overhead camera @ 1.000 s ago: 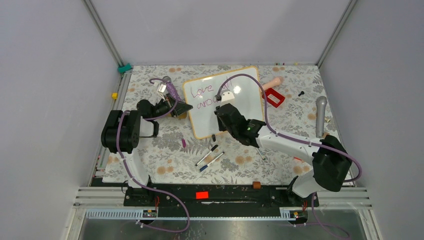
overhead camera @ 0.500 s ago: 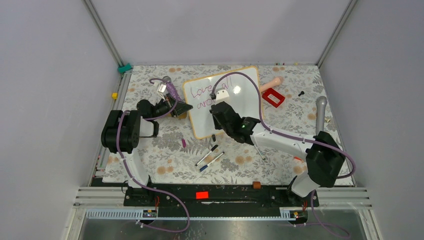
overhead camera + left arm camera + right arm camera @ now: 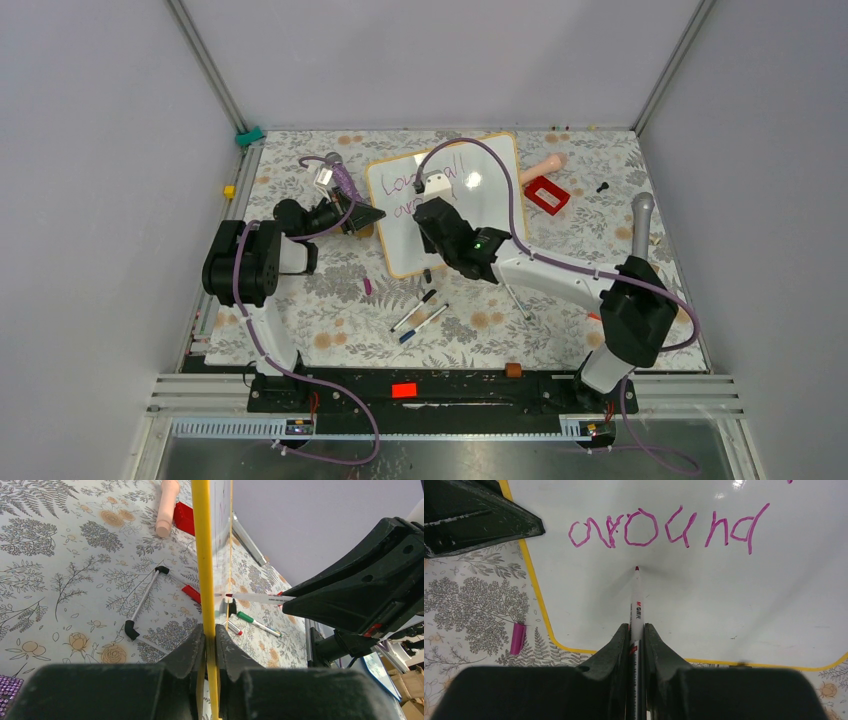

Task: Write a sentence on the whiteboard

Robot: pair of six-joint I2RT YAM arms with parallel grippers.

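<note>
The whiteboard point(image 3: 492, 200) lies tilted on the floral table, its orange-yellow frame point(image 3: 202, 555) seen edge-on in the left wrist view. My left gripper point(image 3: 367, 217) is shut on the board's left edge point(image 3: 210, 636). The sentence point(image 3: 400, 183) reads "Love all" and "around", partly hidden by my right arm. In the right wrist view "around" point(image 3: 666, 527) shows upright in purplish pink. My right gripper point(image 3: 428, 213) is shut on a white marker point(image 3: 636, 597). The marker's tip rests at the bare board just below the word's left part.
A purple marker cap point(image 3: 367, 286) lies left of the board's near corner; it also shows in the right wrist view point(image 3: 517, 639). Two markers point(image 3: 420, 311) lie in front of the board. A red frame piece point(image 3: 547, 195), a pink handle point(image 3: 545, 164) and a grey microphone point(image 3: 641, 228) lie at the right.
My right arm has moved a little left across the board with the marker, to under the left part of "around". The left arm and the board have not moved.
</note>
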